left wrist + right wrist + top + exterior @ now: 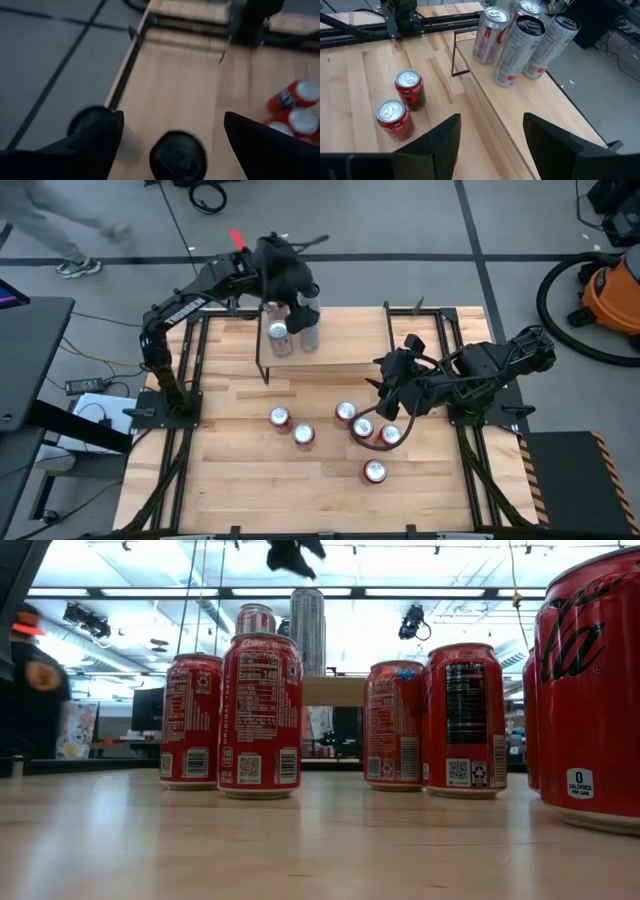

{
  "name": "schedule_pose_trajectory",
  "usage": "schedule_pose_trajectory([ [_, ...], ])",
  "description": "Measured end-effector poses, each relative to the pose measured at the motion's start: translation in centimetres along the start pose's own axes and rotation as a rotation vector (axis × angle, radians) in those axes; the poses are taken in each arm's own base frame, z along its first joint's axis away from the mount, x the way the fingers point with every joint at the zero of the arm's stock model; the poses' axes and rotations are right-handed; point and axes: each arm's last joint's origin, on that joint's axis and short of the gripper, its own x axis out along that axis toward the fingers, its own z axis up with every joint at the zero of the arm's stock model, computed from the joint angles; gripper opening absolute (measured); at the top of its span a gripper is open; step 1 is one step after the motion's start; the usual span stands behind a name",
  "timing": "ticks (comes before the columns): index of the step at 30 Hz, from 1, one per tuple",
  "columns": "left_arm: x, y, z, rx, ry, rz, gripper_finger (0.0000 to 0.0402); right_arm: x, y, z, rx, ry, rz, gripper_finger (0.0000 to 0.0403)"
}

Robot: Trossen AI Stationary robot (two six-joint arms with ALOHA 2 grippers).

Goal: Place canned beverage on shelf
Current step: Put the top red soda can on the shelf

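The shelf (350, 345) is a light-wood board on thin black legs at the table's far middle. Several silver-and-red cans stand upright on its left end (278, 338) (517, 50). My left gripper (295, 285) (172, 117) hangs open above those cans, with nothing between its fingers; two dark can tops (177, 155) show below it. Several red cans (345, 413) stand on the tabletop in front of the shelf. My right gripper (388, 388) (491, 120) is open over the table near the shelf's right end, above the red cans, and holds nothing.
A black frame (440, 315) runs along the table's sides and far edge. Two red cans (409, 87) stand left of the main cluster, and one can (375, 471) stands alone nearer the front edge. The shelf's right half (360, 330) is bare wood. A person (60, 225) walks beyond the table.
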Motion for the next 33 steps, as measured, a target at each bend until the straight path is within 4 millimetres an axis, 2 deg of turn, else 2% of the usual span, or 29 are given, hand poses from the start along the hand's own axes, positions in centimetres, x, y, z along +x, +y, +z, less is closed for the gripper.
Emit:
schedule_pose_trajectory([
  [5, -1.8, -1.3, 0.9, -0.047, -0.057, -0.133, 0.0356, 0.5, -0.4, 0.2, -0.009, 0.038, 0.038, 0.0224],
  [11, -1.8, -3.9, 0.9, -0.066, -0.021, -0.186, 0.0346, 2.0, -1.1, 0.1, -0.009, 0.147, 0.141, 0.0224],
  [16, -2.2, -6.3, 0.1, -0.006, 0.067, -0.126, 0.0319, 4.8, -0.4, -1.8, -0.018, 0.233, 0.148, 0.0225],
  [20, -3.7, -7.9, -0.6, 0.036, 0.101, -0.088, 0.0300, 7.9, 0.8, -3.5, -0.007, 0.253, 0.232, 0.0233],
  [25, -5.7, -8.9, -1.2, 0.066, 0.108, -0.008, 0.0289, 11.1, 1.2, -4.7, 0.012, 0.216, 0.338, 0.0269],
  [33, -8.4, -8.3, -2.4, 0.064, 0.156, 0.061, 0.0288, 14.4, 0.0, -5.4, 0.024, 0.258, 0.289, 0.0342],
])
